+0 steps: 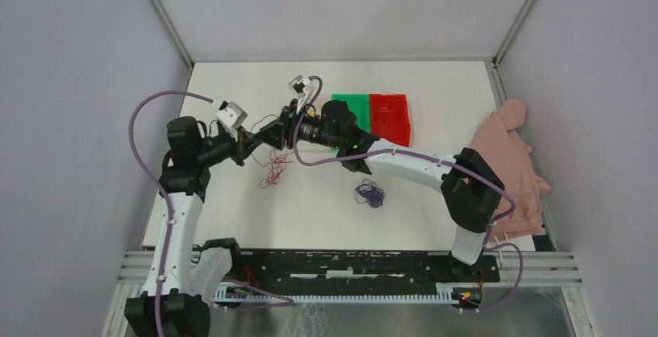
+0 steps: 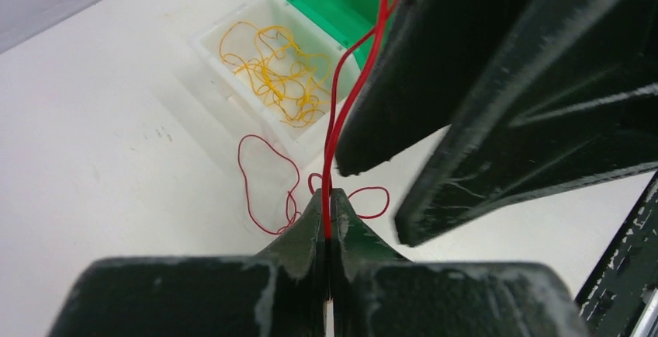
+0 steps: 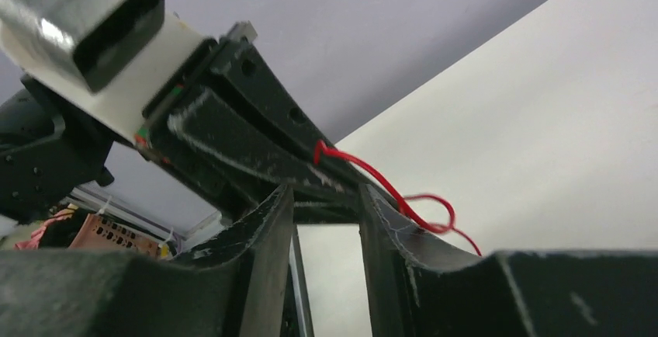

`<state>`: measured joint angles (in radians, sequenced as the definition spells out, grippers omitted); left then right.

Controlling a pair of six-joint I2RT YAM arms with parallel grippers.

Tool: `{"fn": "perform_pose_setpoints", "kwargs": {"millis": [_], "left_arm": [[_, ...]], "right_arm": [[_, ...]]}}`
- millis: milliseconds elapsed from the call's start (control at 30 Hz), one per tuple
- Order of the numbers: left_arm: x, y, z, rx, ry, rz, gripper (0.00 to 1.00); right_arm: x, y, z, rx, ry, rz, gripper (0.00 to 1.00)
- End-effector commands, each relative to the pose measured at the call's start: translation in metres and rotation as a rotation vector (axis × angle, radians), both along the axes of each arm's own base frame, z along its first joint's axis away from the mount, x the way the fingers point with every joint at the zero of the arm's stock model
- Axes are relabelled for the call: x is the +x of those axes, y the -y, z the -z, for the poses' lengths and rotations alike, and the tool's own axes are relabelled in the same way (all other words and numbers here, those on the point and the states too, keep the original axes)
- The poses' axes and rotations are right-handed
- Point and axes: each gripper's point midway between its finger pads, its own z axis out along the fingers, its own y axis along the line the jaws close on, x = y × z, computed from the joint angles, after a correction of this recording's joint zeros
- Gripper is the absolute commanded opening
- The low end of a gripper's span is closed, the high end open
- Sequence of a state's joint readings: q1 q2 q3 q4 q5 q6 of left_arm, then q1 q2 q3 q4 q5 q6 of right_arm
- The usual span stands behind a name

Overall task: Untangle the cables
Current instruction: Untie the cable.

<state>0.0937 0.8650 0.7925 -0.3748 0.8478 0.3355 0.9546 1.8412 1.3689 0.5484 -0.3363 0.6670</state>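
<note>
Our left gripper (image 2: 327, 206) is pinching the red cable (image 2: 338, 112) tight, and our right gripper (image 3: 326, 201) has its jaws parted. From above, we see red loops at the grippers' 6 o'clock and the dark blue cable (image 1: 370, 193) at 4.

Walled at 9 (image 1: 70, 119), 12 (image 1: 341, 3) and 3 o'clock (image 1: 605, 81) by plain panels of pale lilac-grey. Framed at 11 (image 1: 163, 12) and 1 o'clock (image 1: 524, 11) by slanting aluminium posts. Floored with a matt white tabletop (image 1: 326, 213), evenly lit, shadows soft. Edged at 6 o'clock by a black rail (image 1: 310, 263) on silver extrusions (image 1: 559, 263). Heaped at 3 o'clock with a crumpled pink cloth (image 1: 516, 158).
</note>
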Motion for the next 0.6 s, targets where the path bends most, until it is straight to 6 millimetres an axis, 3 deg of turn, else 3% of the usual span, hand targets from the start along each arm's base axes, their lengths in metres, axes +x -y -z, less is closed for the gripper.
{"fn": "perform_pose_setpoints", "kwargs": {"millis": [0, 133, 333, 567], "left_arm": [[-0.006, 0.006, -0.052, -0.055, 0.081, -0.001, 0.03], [-0.006, 0.004, -0.074, -0.116, 0.061, -0.061, 0.03], [-0.008, 0.006, -0.091, -0.184, 0.018, -0.095, 0.03], [-0.015, 0.009, -0.107, -0.218, 0.018, -0.092, 0.03]], "right_arm": [[-0.027, 0.023, -0.018, 0.01, 0.08, -0.046, 0.45], [-0.042, 0.04, -0.005, -0.012, 0.123, -0.058, 0.48], [-0.068, 0.045, 0.004, -0.012, 0.214, -0.091, 0.49], [-0.053, 0.023, 0.009, -0.059, 0.288, -0.029, 0.5]]}}
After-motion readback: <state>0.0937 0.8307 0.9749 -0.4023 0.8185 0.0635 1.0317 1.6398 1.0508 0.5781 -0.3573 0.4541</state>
